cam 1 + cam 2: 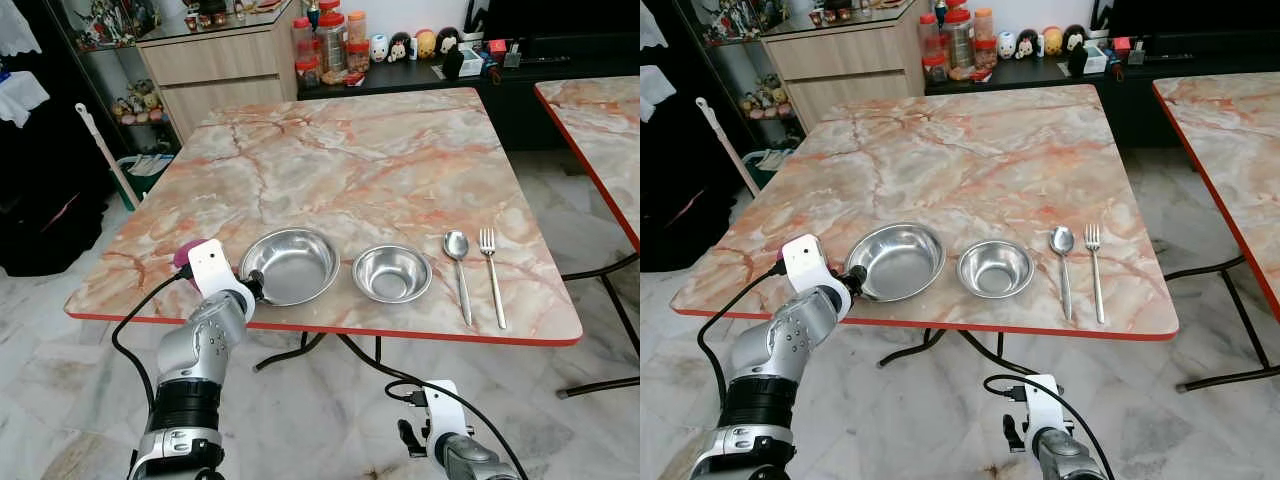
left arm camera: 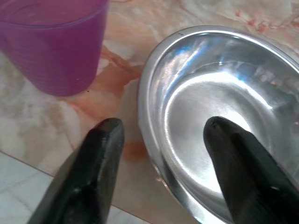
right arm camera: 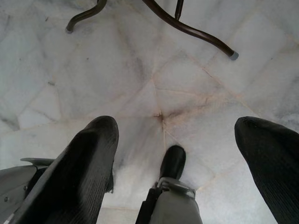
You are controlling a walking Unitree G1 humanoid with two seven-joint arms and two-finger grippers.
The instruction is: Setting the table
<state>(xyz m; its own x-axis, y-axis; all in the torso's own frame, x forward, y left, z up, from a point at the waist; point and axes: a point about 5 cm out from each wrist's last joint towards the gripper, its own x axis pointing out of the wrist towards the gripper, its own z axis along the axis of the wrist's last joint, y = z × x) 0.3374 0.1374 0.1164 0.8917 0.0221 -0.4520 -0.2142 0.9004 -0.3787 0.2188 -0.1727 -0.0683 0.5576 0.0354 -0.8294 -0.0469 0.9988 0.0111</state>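
While the small steel bowl (image 1: pixel 392 273), spoon (image 1: pixel 458 272) and fork (image 1: pixel 491 274) already lie in a row along the near edge of the marble desk (image 1: pixel 380 160), the step in hand looks like placing the large steel bowl (image 1: pixel 290 265). The left gripper (image 2: pixel 161 140) straddles its near-left rim, fingers spread, one inside the bowl and one outside, not clamped. A purple cup (image 2: pixel 56 42) stands just beside the bowl. Next the gripper probably needs to draw clear without dragging the rim or bumping the cup. The right gripper (image 3: pixel 175 140) hangs spread above the floor.
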